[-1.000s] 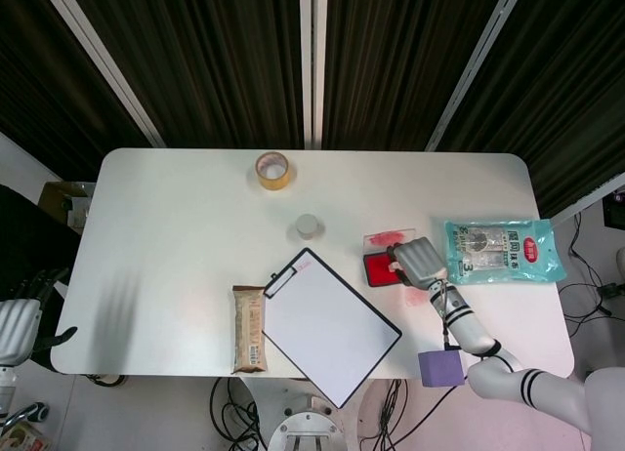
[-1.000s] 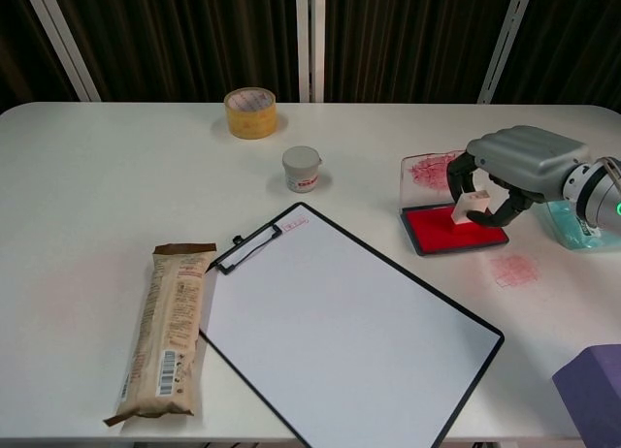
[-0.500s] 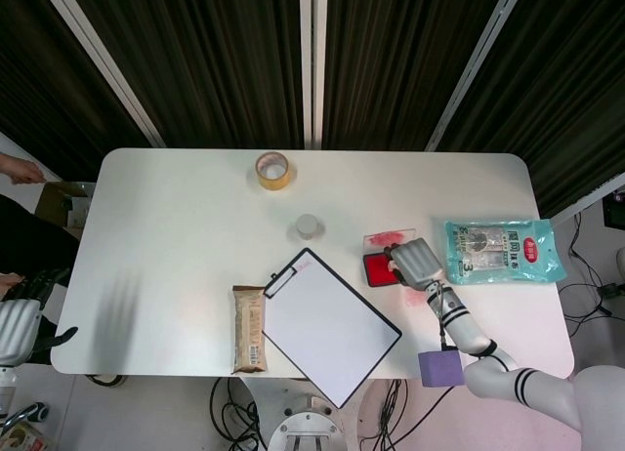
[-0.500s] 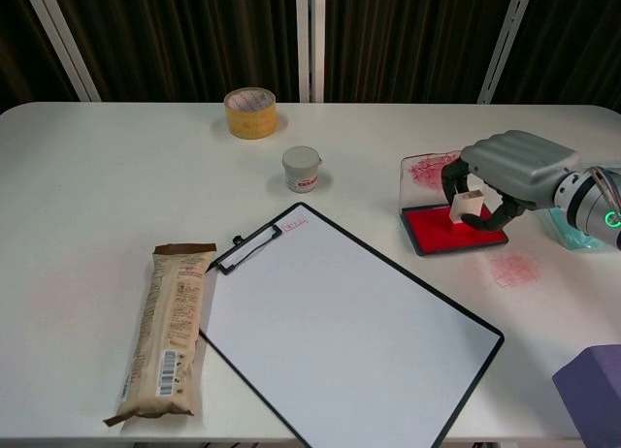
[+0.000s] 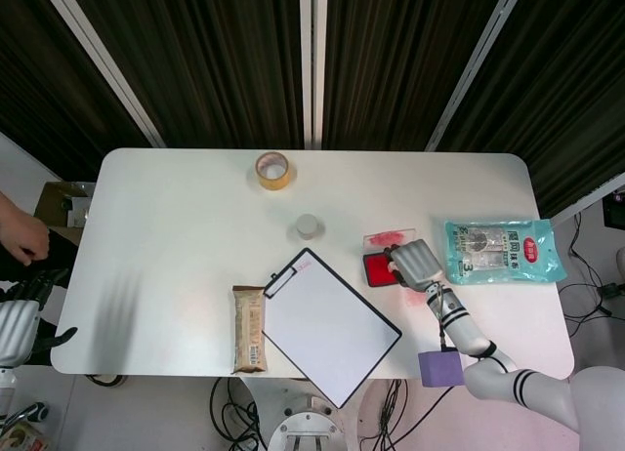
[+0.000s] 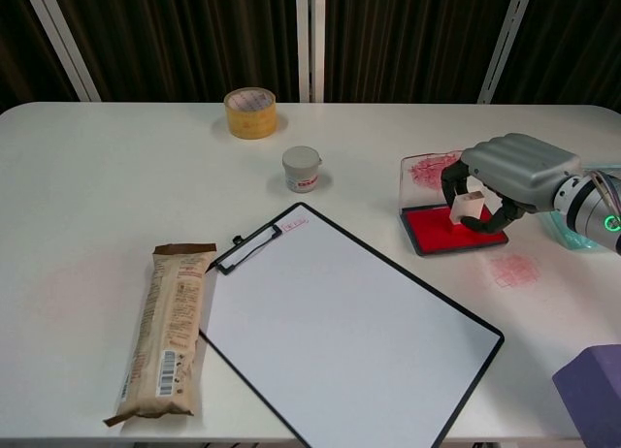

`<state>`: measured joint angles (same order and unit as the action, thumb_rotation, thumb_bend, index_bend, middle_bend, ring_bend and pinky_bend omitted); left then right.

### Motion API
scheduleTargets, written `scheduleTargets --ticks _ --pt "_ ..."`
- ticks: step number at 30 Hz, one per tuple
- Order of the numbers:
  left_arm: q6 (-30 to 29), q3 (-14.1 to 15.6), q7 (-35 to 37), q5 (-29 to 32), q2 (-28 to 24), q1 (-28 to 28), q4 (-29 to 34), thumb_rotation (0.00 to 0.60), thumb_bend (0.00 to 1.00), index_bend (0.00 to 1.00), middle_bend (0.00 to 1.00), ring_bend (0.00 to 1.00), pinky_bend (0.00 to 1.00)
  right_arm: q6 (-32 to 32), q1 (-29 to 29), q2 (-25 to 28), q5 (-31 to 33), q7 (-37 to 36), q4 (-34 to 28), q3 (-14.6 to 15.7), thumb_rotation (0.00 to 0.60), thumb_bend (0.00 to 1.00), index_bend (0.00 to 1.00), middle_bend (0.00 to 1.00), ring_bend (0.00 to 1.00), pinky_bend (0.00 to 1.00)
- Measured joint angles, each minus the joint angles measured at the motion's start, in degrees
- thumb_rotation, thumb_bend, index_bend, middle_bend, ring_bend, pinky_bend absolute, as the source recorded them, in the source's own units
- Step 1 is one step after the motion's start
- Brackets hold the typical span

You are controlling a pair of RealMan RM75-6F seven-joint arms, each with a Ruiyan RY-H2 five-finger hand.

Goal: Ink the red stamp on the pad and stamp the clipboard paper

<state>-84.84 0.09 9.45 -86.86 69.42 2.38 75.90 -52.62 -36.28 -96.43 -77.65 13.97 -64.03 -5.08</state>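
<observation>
1. Two hands on the rig. The right hand (image 6: pixel 509 172) hangs over the ink pad (image 6: pixel 454 228), fingers curled down around the stamp (image 6: pixel 468 208), which it grips upright.
2. Stamp base sits at or just above the pad's red surface; contact cannot be confirmed from the chest view. In the head view the hand covers the stamp.
3. Ink pad lies on the right part of the table (image 5: pixel 176 226), its clear lid (image 6: pixel 430 169), smeared red, lying just behind it. A faint red mark (image 6: pixel 513 269) shows on the tabletop near the pad's front right.
4. Clipboard (image 6: pixel 344 330) lies angled at table centre front, clip (image 6: pixel 248 248) toward the far left corner, white paper blank apart from a small red print near the clip.
5. Left hand (image 5: pixel 18 324) sits off the table's left edge, low and partly cut off; dark fingers visible, open and empty.
6. Other items: snack bar (image 6: pixel 167 329) just left of the clipboard, tape roll (image 6: pixel 250 112) at the far edge, small white jar (image 6: pixel 301 169) behind the clipboard, teal packet (image 5: pixel 504 251) right of the pad, purple block (image 5: pixel 441 367) at front right.
</observation>
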Motion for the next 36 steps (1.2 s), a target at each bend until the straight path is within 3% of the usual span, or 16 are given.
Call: scheduleTargets --ticks 5,16,20,26,36 --pt "-0.12 -0.05 -0.01 -0.04 -0.18 -0.01 0.22 0.6 0.0 0.14 0.16 0.13 0.25 -1.2 0.12 1.8 -0.29 -0.96 -3.05 -0.62 0.6 0.48 1.0 0.92 0.93 1.0" --pt "-0.35 0.11 0.26 -0.38 -0.11 -0.1 0.29 0.6 0.0 0.14 0.16 0.13 0.25 -5.01 0.45 9.29 -1.62 -0.46 -17.35 -2.26 0.6 0.48 1.0 0.93 0.93 1.0" --pt "-0.5 0.1 0.23 -0.47 -0.27 -0.11 0.42 0.6 0.0 0.14 0.16 0.13 0.25 -4.38 -1.24 9.95 -3.5 -0.05 -19.75 -2.43 0.6 0.48 1.0 0.93 0.93 1.0" --pt "-0.62 0.13 0.36 -0.29 -0.52 -0.34 0.44 0.6 0.0 0.14 0.16 0.13 0.25 0.02 -6.77 8.42 -8.14 -3.7 -16.25 -2.16 0.6 0.47 1.0 0.93 0.93 1.0" --pt "0.13 -0.09 1.42 -0.31 -0.48 0.25 -0.03 0.6 0.0 0.14 0.16 0.13 0.25 2.74 -13.89 1.76 -17.12 -15.74 -2.51 0.6 0.6 0.44 1.0 0.93 0.93 1.0"
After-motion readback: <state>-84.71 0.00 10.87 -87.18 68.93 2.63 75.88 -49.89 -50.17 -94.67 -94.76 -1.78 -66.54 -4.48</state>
